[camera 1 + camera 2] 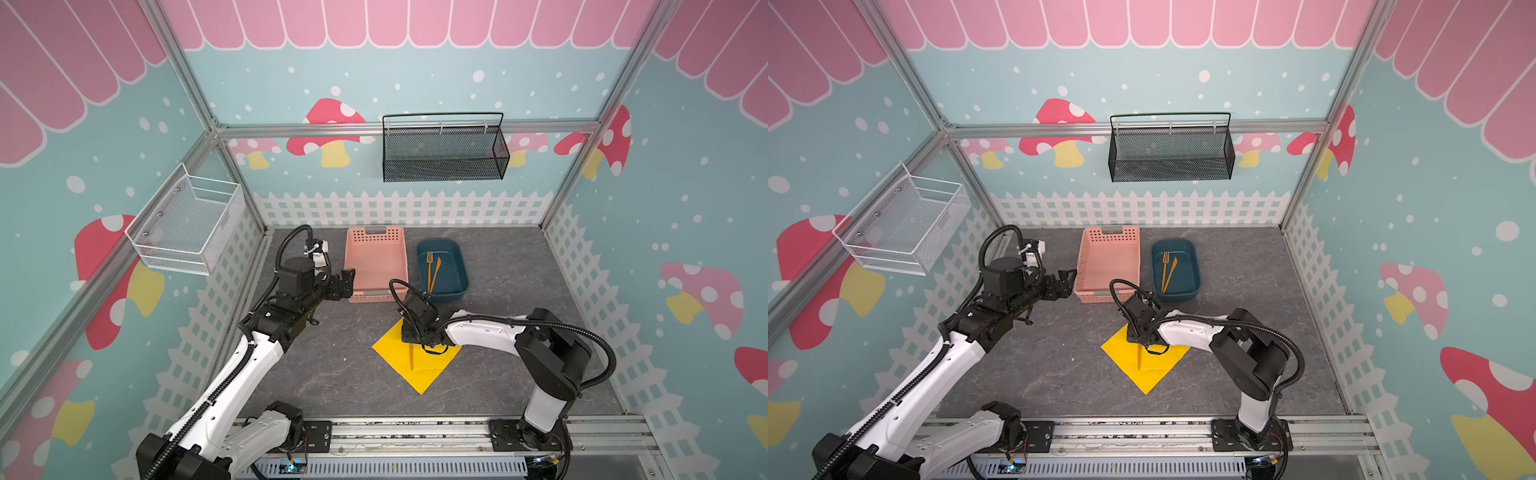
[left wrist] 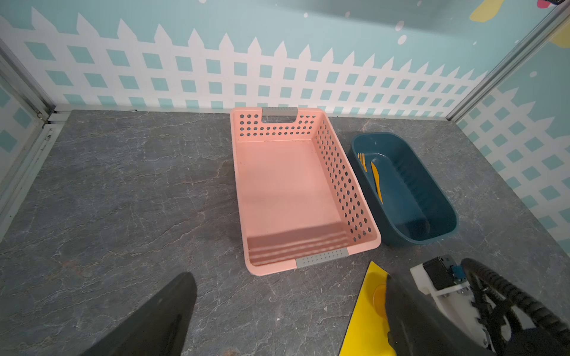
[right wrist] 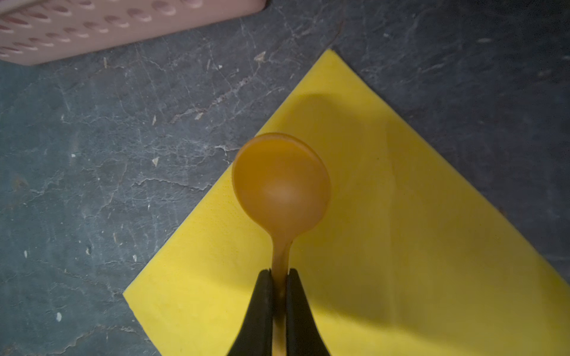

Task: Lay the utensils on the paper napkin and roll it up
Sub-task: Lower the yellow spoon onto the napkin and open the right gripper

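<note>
The yellow paper napkin [image 1: 417,368] [image 1: 1144,372] [image 3: 401,246] lies flat like a diamond on the grey table, in front of the tubs. My right gripper [image 3: 280,272] is shut on the handle of the orange spoon [image 3: 280,185] and holds it over the napkin. The round bowl points toward the napkin's far corner. I cannot tell whether the spoon touches the paper. The fork [image 1: 429,264] [image 2: 362,161] and the knife lie in the blue tub [image 1: 462,266] [image 2: 447,203]. My left gripper [image 1: 347,282] [image 2: 287,279] hangs open and empty beside the pink basket's near left corner.
The pink basket [image 1: 376,233] [image 2: 339,172] [image 3: 92,27] stands empty behind the napkin, with the blue tub to its right. A black mesh basket [image 1: 444,153] hangs on the back wall and a white wire basket [image 1: 187,220] on the left wall.
</note>
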